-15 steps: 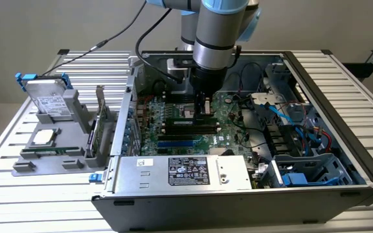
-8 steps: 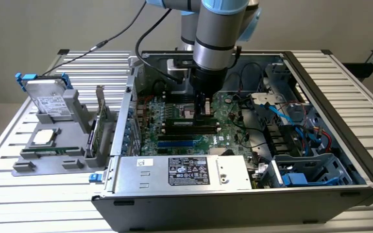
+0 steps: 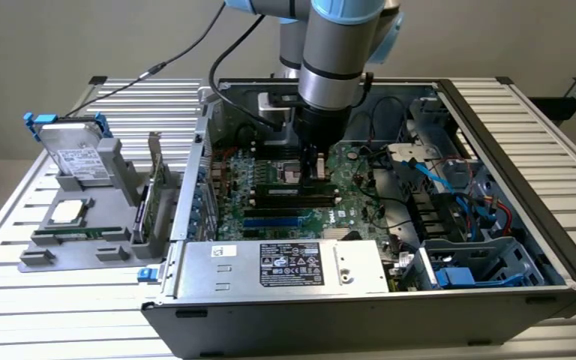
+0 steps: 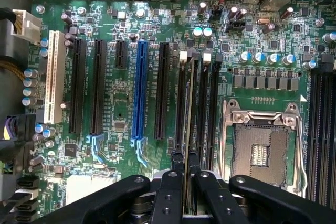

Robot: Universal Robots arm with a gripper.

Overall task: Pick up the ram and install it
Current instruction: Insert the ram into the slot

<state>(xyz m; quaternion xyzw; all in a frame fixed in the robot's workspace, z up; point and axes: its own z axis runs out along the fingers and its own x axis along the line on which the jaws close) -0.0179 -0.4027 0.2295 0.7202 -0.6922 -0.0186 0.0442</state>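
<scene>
My gripper (image 4: 189, 174) is shut on the ram (image 4: 189, 108), a thin green stick seen edge-on between the two black fingers (image 4: 172, 187). The ram runs lengthwise along the black memory slots (image 4: 201, 103) with white end clips, beside the CPU socket (image 4: 260, 148). I cannot tell whether its lower edge touches a slot. In the exterior view the gripper (image 3: 318, 171) reaches straight down into the open computer case (image 3: 528, 187), close above the motherboard (image 3: 268, 217) and its memory slots (image 3: 290, 196).
A grey power supply (image 3: 280, 266) fills the case's near side. Loose blue and red cables (image 3: 458, 195) lie at the exterior view's right. Outside the case at the left, a grey holder (image 3: 68, 240) carries a hard drive (image 3: 76, 154) and a green expansion card (image 3: 153, 191). A blue slot (image 4: 140, 93) lies beside the memory slots.
</scene>
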